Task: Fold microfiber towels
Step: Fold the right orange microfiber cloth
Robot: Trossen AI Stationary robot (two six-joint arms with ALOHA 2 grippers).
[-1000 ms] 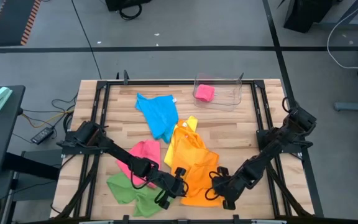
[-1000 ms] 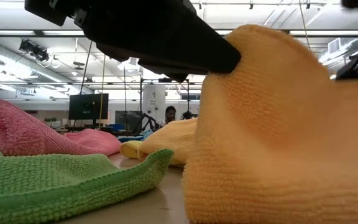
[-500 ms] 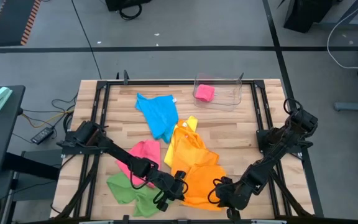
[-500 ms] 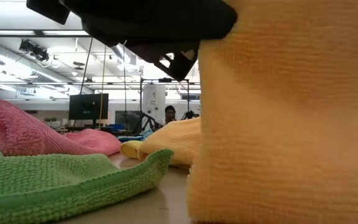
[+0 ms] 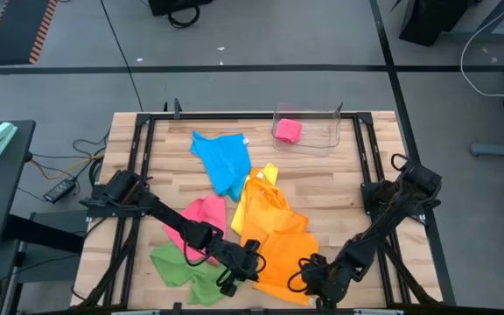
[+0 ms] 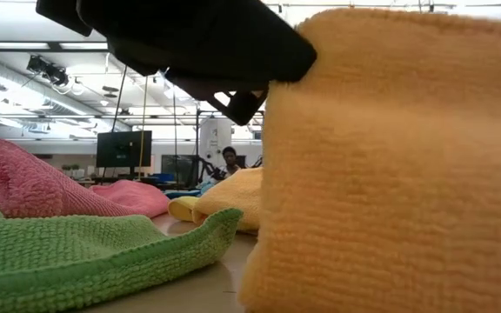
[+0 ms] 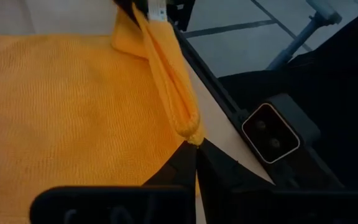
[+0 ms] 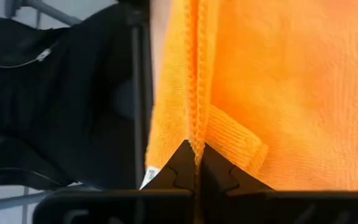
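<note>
wood table (image 5: 339, 188) carries the towels: blue (image 5: 223, 160), yellow (image 5: 259, 203), pink (image 5: 204, 216), green (image 5: 178, 264) and, at the near edge, orange (image 5: 278, 255). both grippers pinch the orange towel's edge, left gripper (image 5: 245, 263) on its left side, right gripper (image 5: 305, 271) on its right corner.

Even, bright overhead light fell on the table (image 5: 339, 188) with soft shadows. Ceiling strips glared in the low view, where the near orange towel (image 6: 390, 174) blurred.
</note>
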